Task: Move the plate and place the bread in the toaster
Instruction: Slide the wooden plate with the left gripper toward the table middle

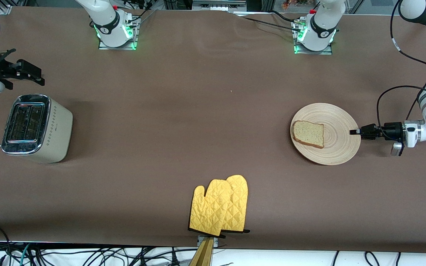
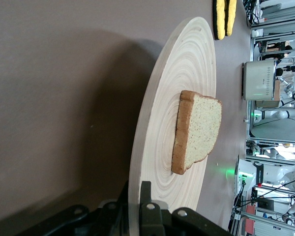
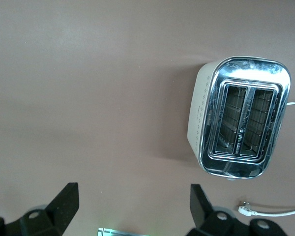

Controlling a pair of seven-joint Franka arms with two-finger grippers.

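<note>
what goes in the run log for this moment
left gripper: shut on plate rim | bread: on plate | right gripper: open, over table by toaster | slots empty

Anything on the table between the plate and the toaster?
Nothing visible. The brown table is bare between the plate, held at its rim by the left claw, and the toaster. The yellow mitts lie nearer the front camera, off that line.
</note>
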